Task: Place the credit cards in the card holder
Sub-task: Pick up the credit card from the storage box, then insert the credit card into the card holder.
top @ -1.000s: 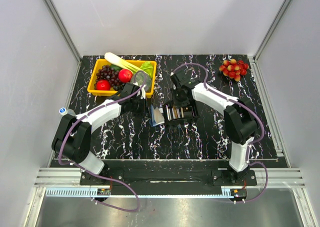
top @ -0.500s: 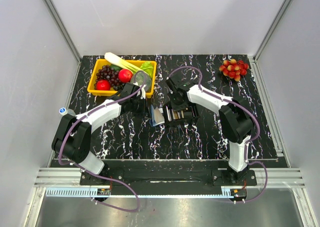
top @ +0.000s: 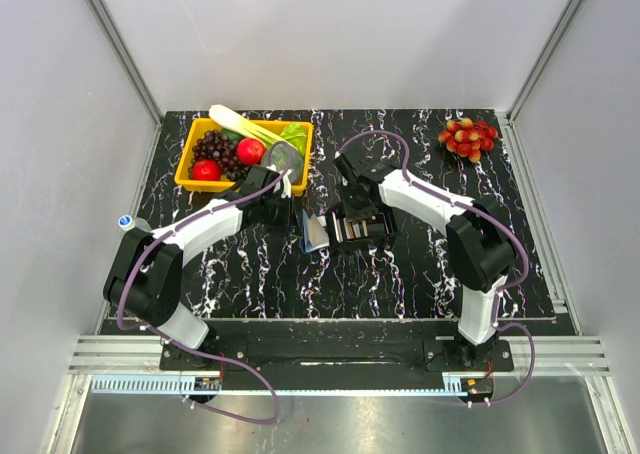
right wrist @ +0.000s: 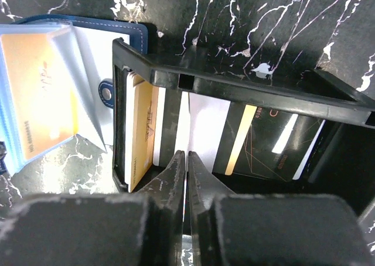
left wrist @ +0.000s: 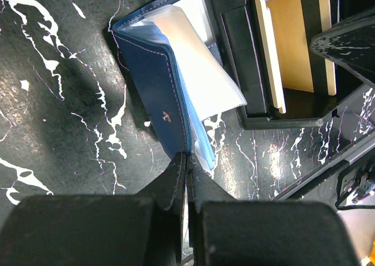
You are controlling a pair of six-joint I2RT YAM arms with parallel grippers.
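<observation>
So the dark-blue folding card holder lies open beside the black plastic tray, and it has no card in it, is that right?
Not quite. The dark-blue folding card holder does lie open beside the black plastic tray, but it is not empty. An orange card sits inside one clear sleeve, as the right wrist view shows.

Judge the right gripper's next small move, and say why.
Probably pinch the white card in the black tray and lift it. The right gripper sits narrowly parted right at that card, and whether it grips yet is unclear. The left gripper pinches the card holder open beside the tray.
</observation>
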